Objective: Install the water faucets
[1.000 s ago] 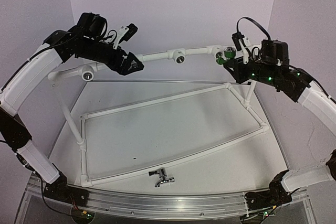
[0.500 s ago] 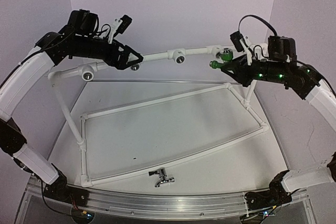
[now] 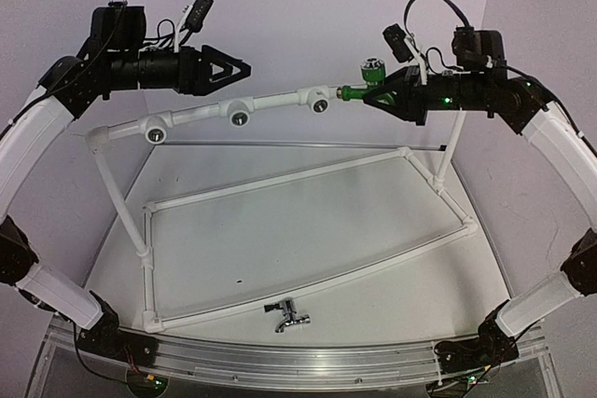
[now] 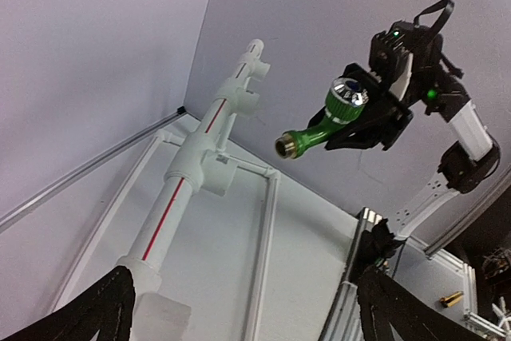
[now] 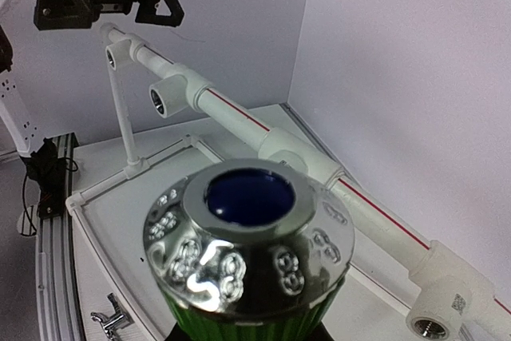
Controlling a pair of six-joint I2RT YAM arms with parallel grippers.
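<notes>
The green water faucet (image 3: 371, 73) hangs in the air in front of the right end of the raised white pipe rail (image 3: 275, 100), knob up and spout end pointing left. My right gripper (image 3: 373, 96) is shut on its body. The right wrist view is filled by its chrome-capped knob (image 5: 248, 249). From the left wrist, the green faucet (image 4: 323, 121) shows off the pipe, apart from it. The chrome water faucet (image 3: 287, 315) lies on the table near the front edge. My left gripper (image 3: 238, 69) is open and empty above the rail's left half, its fingertips (image 4: 102, 315) wide apart.
The rail carries round sockets (image 3: 157, 134), (image 3: 240, 118), (image 3: 319, 104) facing forward. A white pipe frame (image 3: 308, 174) lies flat on the table, with uprights (image 3: 117, 191) holding the rail. Purple walls close in behind and at both sides.
My left gripper has lifted off the rail and swung up. My right gripper has carried the green faucet up and left from the rail's right end, turning its knob upward.
</notes>
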